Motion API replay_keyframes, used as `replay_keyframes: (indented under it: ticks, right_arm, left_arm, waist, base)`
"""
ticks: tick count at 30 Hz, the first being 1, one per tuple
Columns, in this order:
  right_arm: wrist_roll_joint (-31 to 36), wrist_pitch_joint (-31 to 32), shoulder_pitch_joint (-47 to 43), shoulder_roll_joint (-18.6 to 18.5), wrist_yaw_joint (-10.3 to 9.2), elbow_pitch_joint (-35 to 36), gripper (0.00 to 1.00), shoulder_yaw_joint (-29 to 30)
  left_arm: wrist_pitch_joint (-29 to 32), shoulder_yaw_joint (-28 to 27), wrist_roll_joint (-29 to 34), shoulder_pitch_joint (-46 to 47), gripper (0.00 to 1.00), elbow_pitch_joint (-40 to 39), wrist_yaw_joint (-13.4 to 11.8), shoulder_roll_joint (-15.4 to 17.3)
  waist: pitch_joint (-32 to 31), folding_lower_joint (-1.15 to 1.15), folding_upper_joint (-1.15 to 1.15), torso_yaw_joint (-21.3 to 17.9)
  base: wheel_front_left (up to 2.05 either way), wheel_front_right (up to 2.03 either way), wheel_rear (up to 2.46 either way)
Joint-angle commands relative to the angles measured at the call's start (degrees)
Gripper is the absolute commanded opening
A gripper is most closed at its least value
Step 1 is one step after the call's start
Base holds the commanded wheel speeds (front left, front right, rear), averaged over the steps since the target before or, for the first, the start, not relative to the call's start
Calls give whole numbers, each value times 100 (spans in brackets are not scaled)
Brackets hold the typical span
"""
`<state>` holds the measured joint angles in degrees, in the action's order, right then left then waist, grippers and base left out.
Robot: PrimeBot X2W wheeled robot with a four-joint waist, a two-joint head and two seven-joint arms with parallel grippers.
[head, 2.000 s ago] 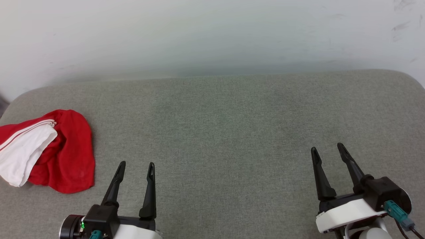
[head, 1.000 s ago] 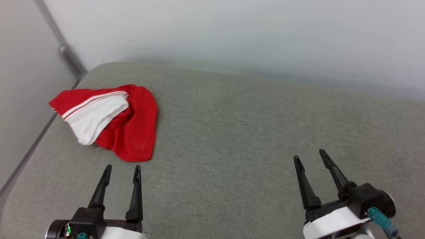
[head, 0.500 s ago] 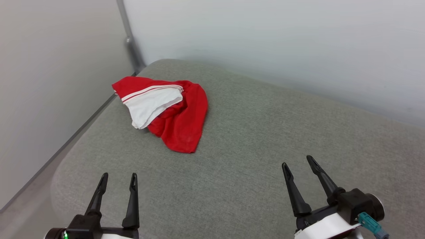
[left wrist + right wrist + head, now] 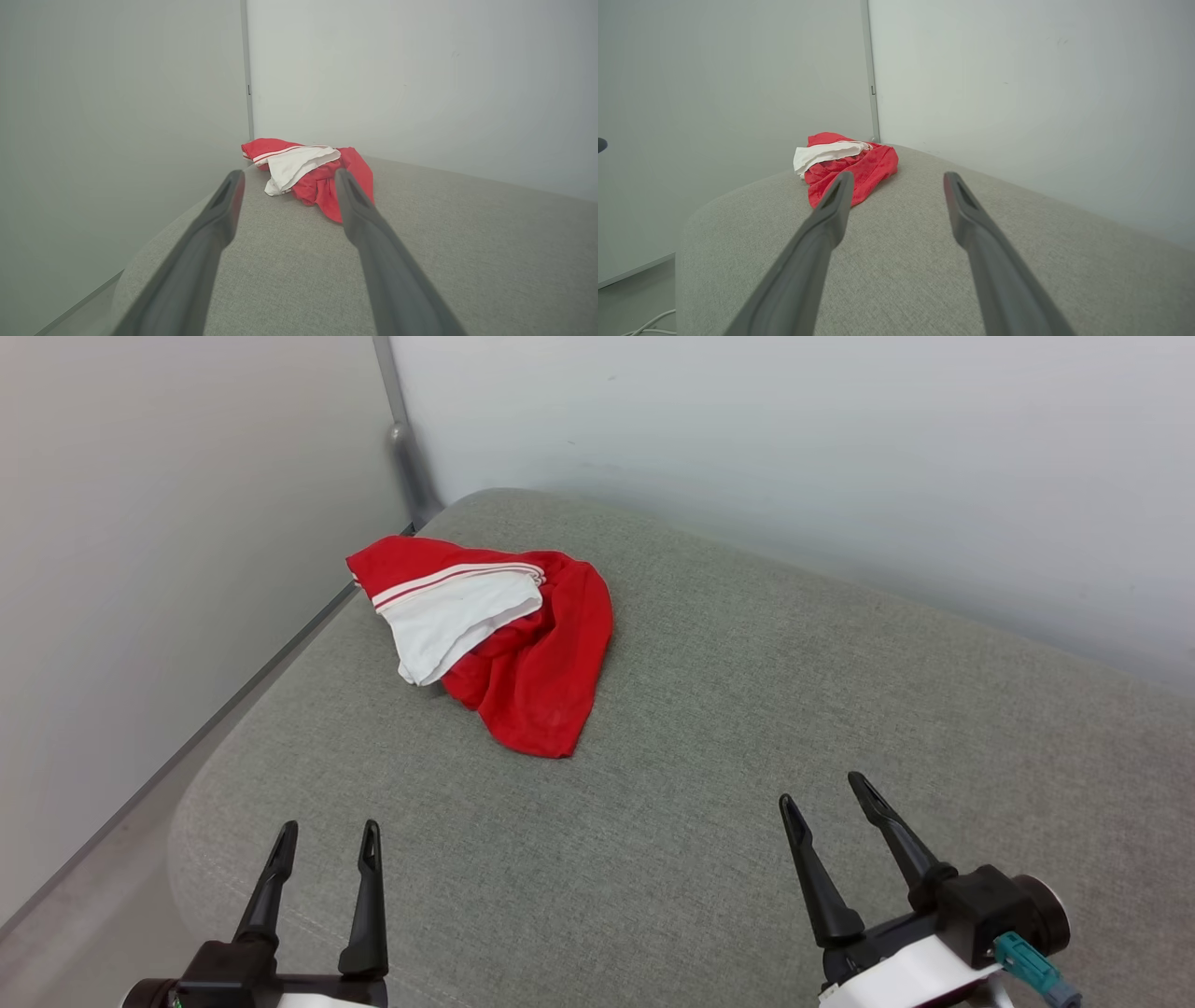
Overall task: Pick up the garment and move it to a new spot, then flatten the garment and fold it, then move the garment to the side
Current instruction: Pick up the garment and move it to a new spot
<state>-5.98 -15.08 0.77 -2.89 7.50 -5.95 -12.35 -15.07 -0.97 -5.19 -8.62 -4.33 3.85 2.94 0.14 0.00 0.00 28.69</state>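
Left gripper (image 4: 330,825): two long dark fingers spread apart, nothing between them; held over the near-left part of the cushion, tips aimed toward the garment.
Right gripper (image 4: 822,789): fingers likewise parted and empty; over the near-right part of the cushion, well apart from the garment.
Garment (image 4: 537,681): red cloth with one white sleeve showing, lying in a crumpled heap on the far-left part of the cushion, close to the room corner. The white sleeve lies on top toward the left, with red-and-white striped trim along its far edge. A red flap trails toward the robot and ends in a point.
Contact: neither gripper touches the garment.
Cushion (image 4: 794,709): grey woven upholstery, flat top, rounded corners.
Walls (image 4: 840,448): pale and plain, meeting at a grey corner strip (image 4: 403,439) just behind the garment.
Cable (image 4: 649,324): white, on the floor beside the cushion, at the lower left of the right wrist view.
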Motion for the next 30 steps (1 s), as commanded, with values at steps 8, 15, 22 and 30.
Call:
replay_keyframes:
  ticks: [8, 15, 22, 30]
  right_arm:
    - [72, -14, -18, 3, -2, 82, 100, 70]
    - [432, -14, 182, 2, -2, 187, 100, 120]
    - [889, -14, 446, -3, -2, 390, 100, 195]
    - [1381, 19, 685, -2, -2, 661, 100, 319]
  left_arm:
    - [-16, -37, -169, 74, 100, -65, -37, -6]
    - [-16, -63, -323, 349, 100, -70, 35, -9]
    - [-16, -276, -293, 1221, 100, 318, 265, 96]
    - [290, 9, -735, 3140, 100, 2118, 354, 1482]
  waist:
    - [73, 0, 0, 2]
    - [526, 0, 0, -143]
    - [1396, 0, 0, -582]
    - [2331, 0, 0, -1085]
  base:
    - [0, 0, 0]
    - [0, 0, 0]
    - [0, 0, 0]
    - [0, 0, 0]
